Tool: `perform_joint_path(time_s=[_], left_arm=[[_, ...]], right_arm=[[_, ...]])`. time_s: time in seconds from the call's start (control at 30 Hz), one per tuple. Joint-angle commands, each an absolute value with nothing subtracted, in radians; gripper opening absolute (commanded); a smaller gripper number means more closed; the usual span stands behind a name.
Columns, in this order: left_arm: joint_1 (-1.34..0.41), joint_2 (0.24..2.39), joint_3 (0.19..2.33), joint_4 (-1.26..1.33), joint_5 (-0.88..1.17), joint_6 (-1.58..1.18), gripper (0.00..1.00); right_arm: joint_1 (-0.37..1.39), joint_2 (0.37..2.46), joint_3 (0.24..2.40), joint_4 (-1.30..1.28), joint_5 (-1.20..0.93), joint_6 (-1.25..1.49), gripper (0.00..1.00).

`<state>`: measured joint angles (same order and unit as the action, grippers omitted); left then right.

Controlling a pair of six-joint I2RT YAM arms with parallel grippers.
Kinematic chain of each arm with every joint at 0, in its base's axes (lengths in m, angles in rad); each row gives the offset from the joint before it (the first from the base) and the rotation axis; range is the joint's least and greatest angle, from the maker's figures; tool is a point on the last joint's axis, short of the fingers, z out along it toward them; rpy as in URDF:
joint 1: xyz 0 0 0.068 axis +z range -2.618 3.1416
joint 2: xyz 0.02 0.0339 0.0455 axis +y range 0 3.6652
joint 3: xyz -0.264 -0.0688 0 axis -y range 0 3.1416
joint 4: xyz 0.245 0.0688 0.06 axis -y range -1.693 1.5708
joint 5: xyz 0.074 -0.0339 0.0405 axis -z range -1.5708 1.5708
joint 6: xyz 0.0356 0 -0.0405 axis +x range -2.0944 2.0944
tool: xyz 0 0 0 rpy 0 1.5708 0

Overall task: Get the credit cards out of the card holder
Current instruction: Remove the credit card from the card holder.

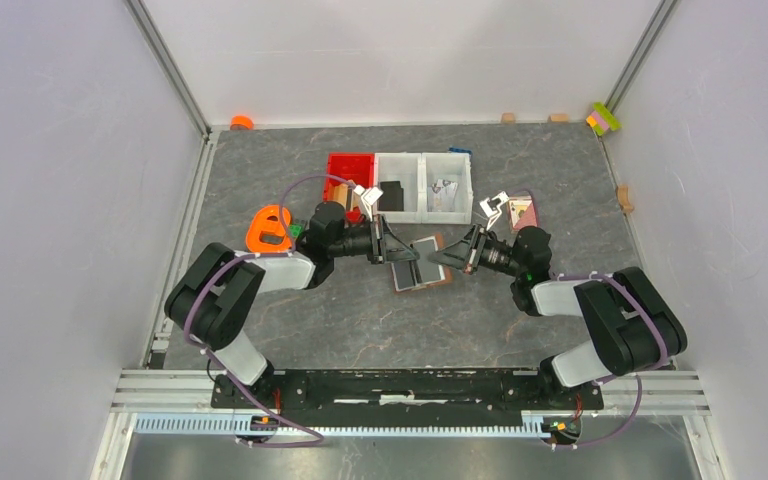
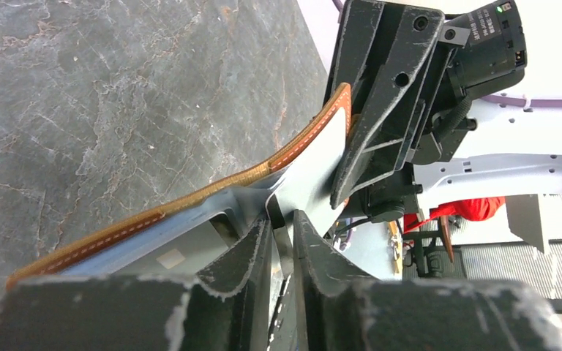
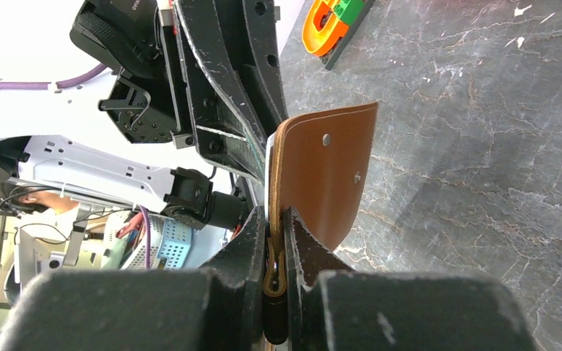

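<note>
The brown card holder [image 1: 422, 263] is held open in the air above mid-table between both grippers. My left gripper [image 1: 392, 244] reaches in from the left. In the left wrist view it [image 2: 282, 218] is shut on the thin grey edge of a credit card [image 2: 284, 243] that sits against the holder's pale grey-blue lining [image 2: 190, 219]. My right gripper [image 1: 456, 252] comes from the right. In the right wrist view it [image 3: 276, 219] is shut on the holder's brown leather edge, and the flap [image 3: 329, 164] stands upright. The rest of the cards is hidden inside the holder.
A red bin [image 1: 348, 168] and two white bins [image 1: 422, 200] stand behind the holder, and one white bin holds a black square piece [image 1: 392, 196]. A pink-red picture card [image 1: 521, 211] lies at the right. An orange part [image 1: 269, 229] lies at the left.
</note>
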<state>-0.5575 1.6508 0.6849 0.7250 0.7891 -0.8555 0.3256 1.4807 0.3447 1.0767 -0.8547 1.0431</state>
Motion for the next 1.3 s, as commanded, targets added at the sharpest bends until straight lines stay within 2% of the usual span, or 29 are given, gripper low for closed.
perform_joint_path(time_s=[0.0,0.1,0.17,0.57,0.87,0.9,0.97,1.0,1.13,1.27], left_arm=[[-0.566,1.643,0.687,0.831,0.851,-0.911,0.17],[-0.559,1.640,0.681,0.837,0.853,-0.917,0.05],[-0.551,1.637,0.674,0.846,0.855,-0.923,0.03],[-0.525,1.662,0.669,0.852,0.859,-0.948,0.02],[-0.520,1.707,0.687,0.831,0.864,-0.956,0.02],[-0.520,1.711,0.688,0.834,0.864,-0.958,0.02],[-0.521,1.718,0.688,0.849,0.870,-0.969,0.02],[-0.520,1.721,0.688,0.863,0.872,-0.977,0.02],[-0.520,1.726,0.687,0.881,0.881,-0.989,0.02],[-0.520,1.731,0.689,0.889,0.887,-0.997,0.02]], right_arm=[[0.327,1.493,0.355,1.107,-0.859,1.027,0.00],[0.316,1.490,0.348,1.112,-0.853,1.028,0.00],[0.305,1.486,0.337,1.126,-0.849,1.033,0.00],[0.224,1.515,0.251,1.384,-0.840,1.195,0.00],[0.220,1.526,0.256,1.364,-0.842,1.172,0.00],[0.226,1.527,0.263,1.363,-0.850,1.168,0.05],[0.241,1.526,0.277,1.323,-0.853,1.140,0.22],[0.247,1.519,0.284,1.284,-0.853,1.116,0.28],[0.279,1.479,0.337,1.053,-0.829,0.963,0.37],[0.321,1.484,0.397,0.884,-0.816,0.853,0.39]])
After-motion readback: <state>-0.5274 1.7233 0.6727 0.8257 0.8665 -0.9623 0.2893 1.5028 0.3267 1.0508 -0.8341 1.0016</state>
